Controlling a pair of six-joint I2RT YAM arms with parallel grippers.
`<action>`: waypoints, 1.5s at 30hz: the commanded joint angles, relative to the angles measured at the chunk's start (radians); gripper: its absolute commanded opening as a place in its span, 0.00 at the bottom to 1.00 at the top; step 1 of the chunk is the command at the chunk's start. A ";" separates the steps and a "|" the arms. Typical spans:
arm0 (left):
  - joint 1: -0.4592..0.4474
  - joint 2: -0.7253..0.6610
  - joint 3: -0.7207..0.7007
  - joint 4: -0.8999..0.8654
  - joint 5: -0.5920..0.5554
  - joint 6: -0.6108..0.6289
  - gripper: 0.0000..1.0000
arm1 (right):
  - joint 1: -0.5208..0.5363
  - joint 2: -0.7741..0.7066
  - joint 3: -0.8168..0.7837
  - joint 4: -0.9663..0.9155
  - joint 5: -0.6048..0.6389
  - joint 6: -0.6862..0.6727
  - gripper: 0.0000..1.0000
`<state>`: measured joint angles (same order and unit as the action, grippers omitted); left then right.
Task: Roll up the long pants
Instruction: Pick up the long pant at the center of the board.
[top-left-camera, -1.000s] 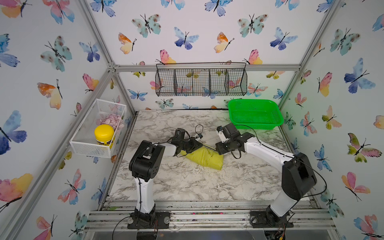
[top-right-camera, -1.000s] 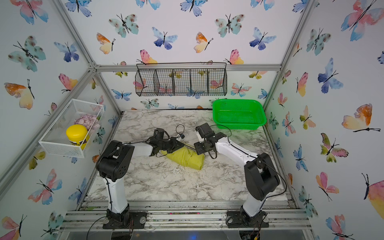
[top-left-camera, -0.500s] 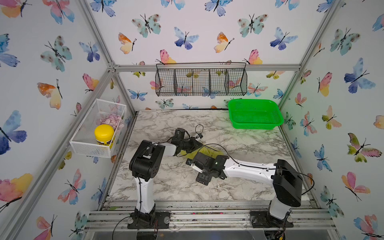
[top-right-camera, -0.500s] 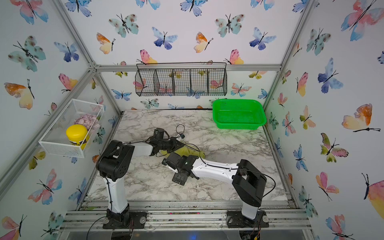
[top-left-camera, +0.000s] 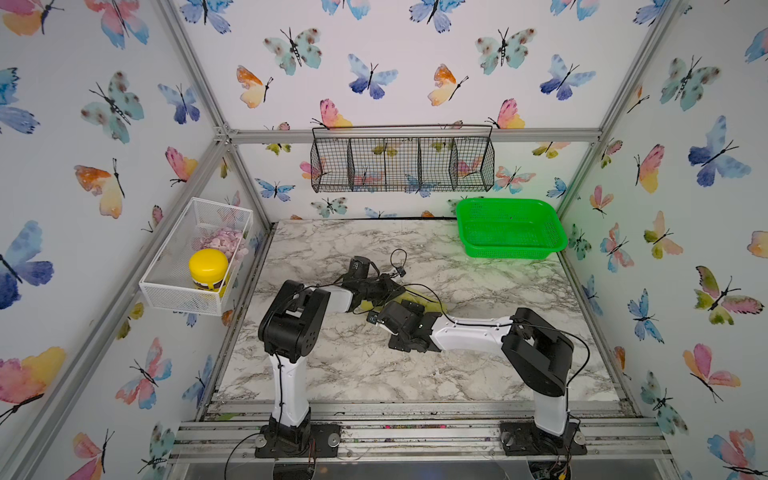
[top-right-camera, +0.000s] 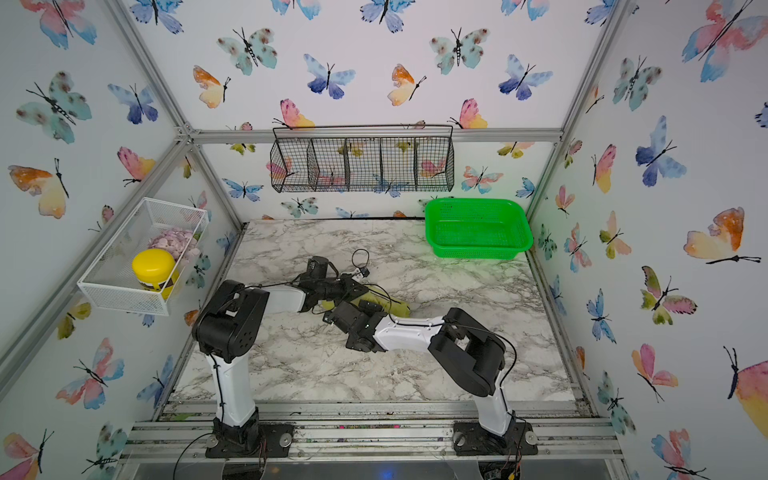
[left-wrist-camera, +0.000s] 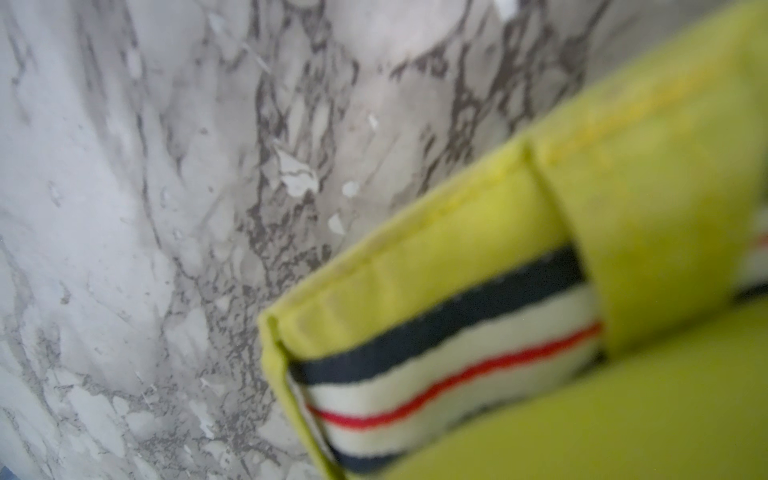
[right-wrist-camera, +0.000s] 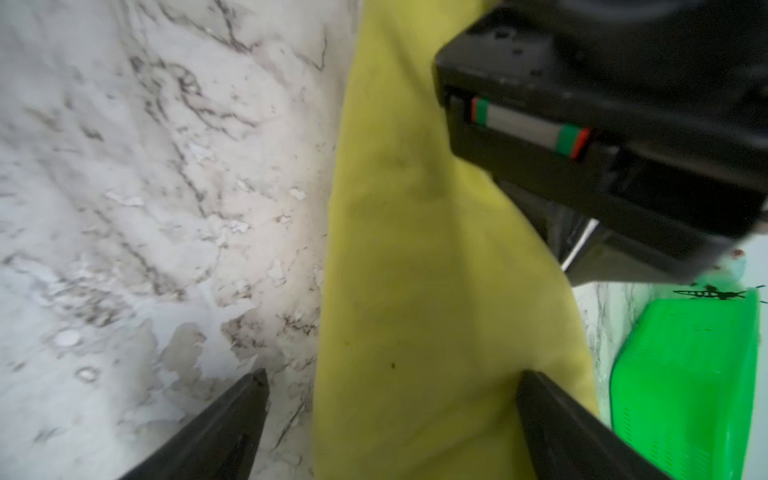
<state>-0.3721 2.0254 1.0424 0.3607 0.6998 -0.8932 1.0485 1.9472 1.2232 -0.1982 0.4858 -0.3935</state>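
The long pants lie as a yellow-green bundle in the middle of the marble table, mostly hidden under both grippers in both top views. Their striped waistband fills the left wrist view close up. My left gripper sits at the bundle's left end, shut on the cloth; its fingers are hidden. My right gripper is open wide on the near side, one finger on the marble and one at the far edge of the pants. The black body of the left gripper rests on the cloth ahead of it.
A bright green plastic basket stands at the back right corner, also seen in the right wrist view. A black wire rack hangs on the back wall. A white wire basket with a yellow-lidded jar hangs on the left wall.
My right arm has swung from the far right side of the pants round to their near side and opened wide, its fingers now astride the bundle. The left arm has not moved.
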 joint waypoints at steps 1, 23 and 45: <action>0.006 0.138 -0.097 -0.269 -0.101 0.046 0.00 | -0.122 0.019 -0.032 0.041 0.000 0.018 0.99; 0.188 -0.011 0.010 -0.322 -0.010 -0.003 0.02 | -0.262 -0.054 -0.198 -0.093 -0.170 0.186 0.04; 0.427 -0.485 -0.136 -0.490 -0.024 0.048 0.12 | -0.262 -0.163 0.178 -0.170 0.277 0.041 0.04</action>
<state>0.0422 1.5261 0.9329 -0.0917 0.6525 -0.8749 0.7906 1.8347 1.3262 -0.3595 0.5968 -0.2920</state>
